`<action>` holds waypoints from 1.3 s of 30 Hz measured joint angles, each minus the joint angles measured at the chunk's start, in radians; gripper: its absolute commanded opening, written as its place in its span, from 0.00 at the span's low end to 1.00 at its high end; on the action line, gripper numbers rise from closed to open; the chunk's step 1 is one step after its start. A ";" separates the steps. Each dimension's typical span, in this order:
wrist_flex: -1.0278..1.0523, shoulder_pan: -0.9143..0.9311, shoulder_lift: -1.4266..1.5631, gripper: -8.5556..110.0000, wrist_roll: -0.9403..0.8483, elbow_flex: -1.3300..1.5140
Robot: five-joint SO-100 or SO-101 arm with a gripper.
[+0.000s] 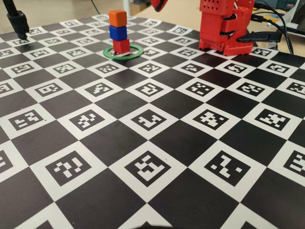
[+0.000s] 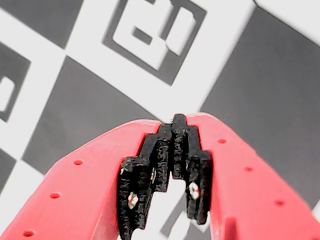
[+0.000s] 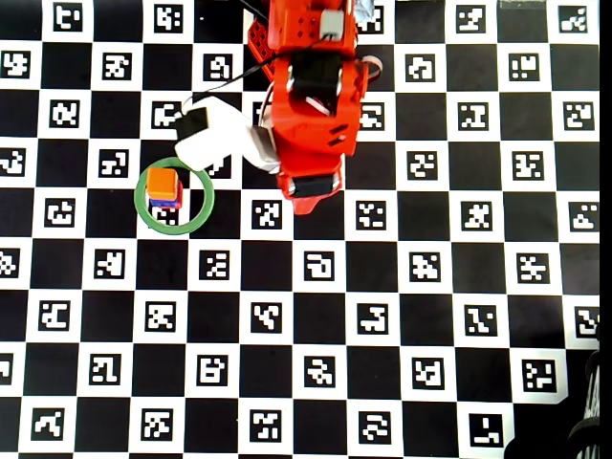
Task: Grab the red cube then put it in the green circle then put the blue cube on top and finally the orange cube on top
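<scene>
From the fixed view at the table's near edge, three small plastic cubes with rounded edges stand stacked in a tidy column at the far side of the black-and-white checkered marker board [image 1: 152, 157]: the matte red cube [image 1: 121, 46] at the bottom, the deep-blue cube [image 1: 118, 32] resting on it, and the orange cube [image 1: 117, 18] on top. The red one sits inside the thin flat green circle [image 1: 123, 52], a hollow ring lying flat on the board, and the stack looks upright, each cube turned slightly against the next. To the right of the stack stands the red printed robot arm base [image 1: 224, 26], well apart from the cubes, with black cables trailing off to the right. In the wrist view the red two-finger gripper [image 2: 173, 122] fills the lower half of the picture; its black toothed pads [image 2: 160, 165] meet at the tip with nothing between them, so the jaws are closed and empty, and only board squares lie beneath. In the overhead view the orange cube [image 3: 163, 184] hides the two below except for a sliver of colour at its lower edge, and it sits toward the upper left inside the green ring [image 3: 203, 206]; the arm [image 3: 311, 105] reaches down from the top edge, its tip just right of the ring and clear of the stack.
</scene>
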 measured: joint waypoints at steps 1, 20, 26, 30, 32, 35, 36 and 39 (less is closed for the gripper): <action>-0.048 -0.003 0.038 0.03 -0.055 0.051; -0.357 0.014 0.433 0.02 -0.535 0.635; -0.371 0.014 0.549 0.02 -0.604 0.788; -0.368 0.014 0.620 0.02 -0.635 0.818; -0.331 0.014 0.652 0.02 -0.638 0.818; -0.227 0.003 0.704 0.02 -0.652 0.818; -0.199 -0.005 0.723 0.02 -0.650 0.818; -0.104 -0.018 0.769 0.02 -0.650 0.818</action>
